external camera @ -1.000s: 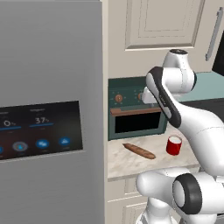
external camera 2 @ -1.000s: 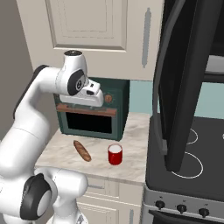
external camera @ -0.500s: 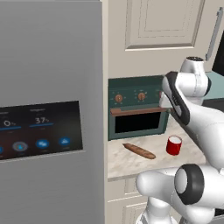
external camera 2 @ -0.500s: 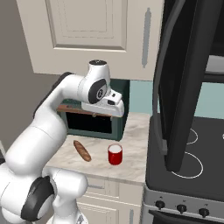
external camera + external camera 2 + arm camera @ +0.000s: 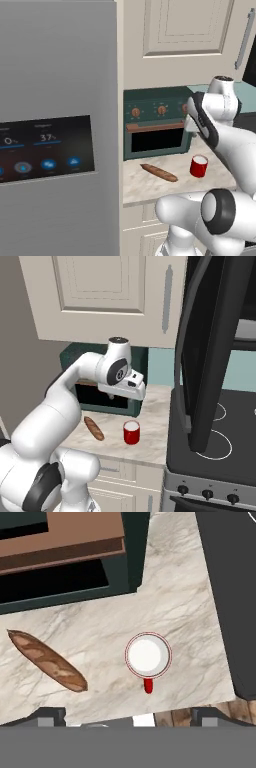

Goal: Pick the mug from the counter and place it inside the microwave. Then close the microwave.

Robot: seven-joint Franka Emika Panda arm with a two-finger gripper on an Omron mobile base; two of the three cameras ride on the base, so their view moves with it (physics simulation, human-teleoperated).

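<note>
Right now the mug (image 5: pixel 148 655) is seen standing upright on the counter (image 5: pixel 175 597), in front of the green toaster oven (image 5: pixel 82 356), with the bread (image 5: pixel 47 660) lying near it. The gripper (image 5: pixel 131 394) is held high above the mug, looking almost straight down, with its jaws spread wide and nothing held. A straight drop is likely needed. From above, the mug's small handle is shown; from the right side, the microwave (image 5: pixel 210 351) door is seen hanging open.

Mug (image 5: pixel 148 656), bread (image 5: pixel 46 660), toaster oven (image 5: pixel 157 127) on counter (image 5: pixel 185 607)
</note>
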